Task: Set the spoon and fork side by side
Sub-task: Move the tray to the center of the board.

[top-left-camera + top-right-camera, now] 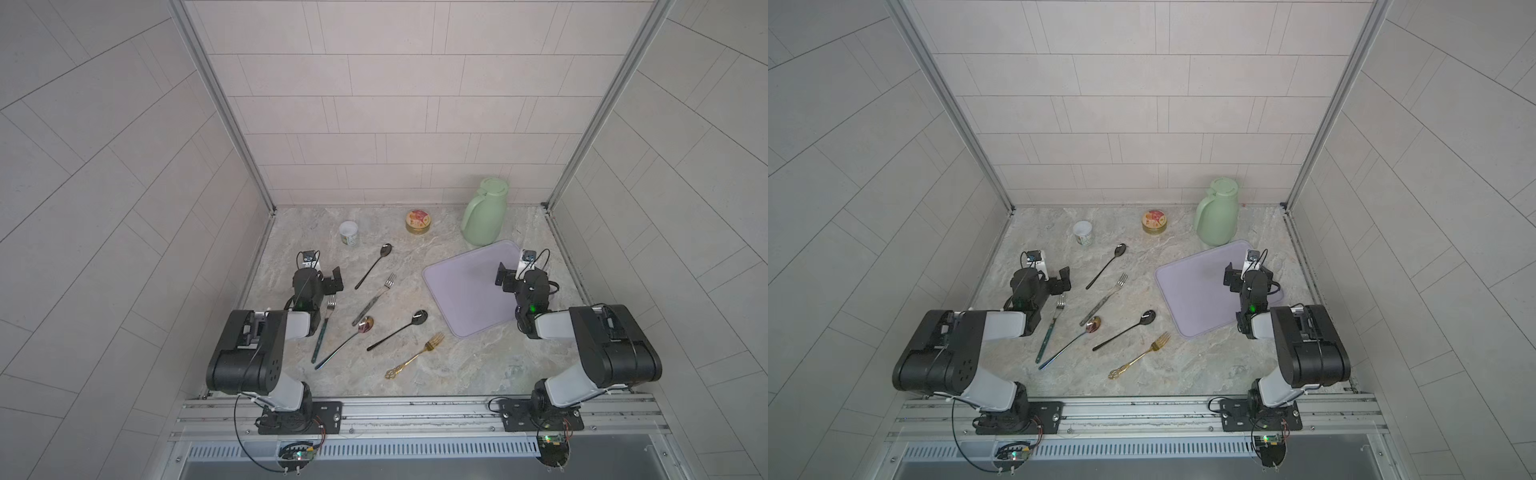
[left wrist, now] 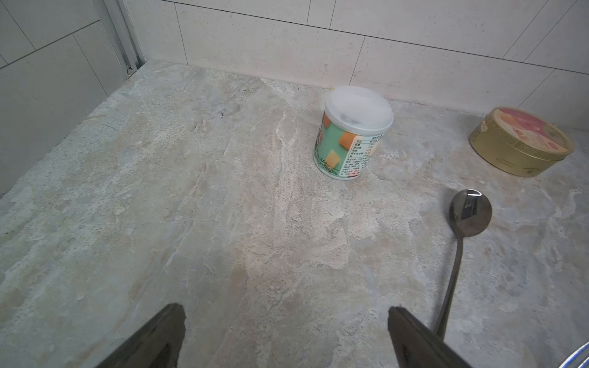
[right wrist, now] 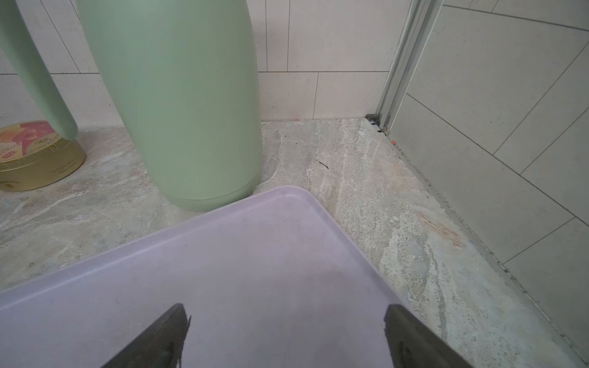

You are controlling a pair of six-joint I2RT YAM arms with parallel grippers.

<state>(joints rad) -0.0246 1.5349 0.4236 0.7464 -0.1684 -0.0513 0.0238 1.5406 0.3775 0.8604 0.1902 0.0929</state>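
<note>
A marble-patterned tabletop (image 1: 478, 365) filled the tiled booth. On its right side lay a lavender tray (image 1: 461, 291), with a mint-green thermos jug (image 1: 484, 216) standing just behind it. My right pincer (image 3: 287, 318) hung over the tray, jaws spread wide and empty. My left pincer (image 2: 287, 318) hung over bare stone by the left wall, equally spread, grasping nothing.

Six utensils lay scattered between my arms: a green-handled fork (image 1: 324, 328), an iridescent spoon (image 1: 345, 343) angled close beside it, a silver fork (image 1: 376, 297), a gold fork (image 1: 415, 357), a near black spoon (image 1: 399, 330) and a far black spoon (image 1: 374, 266).

At the back sat a gold tin (image 1: 418, 221), its lid lettering too blurred to read, and a lidded cup (image 2: 350, 137) whose label showed "50%".
</note>
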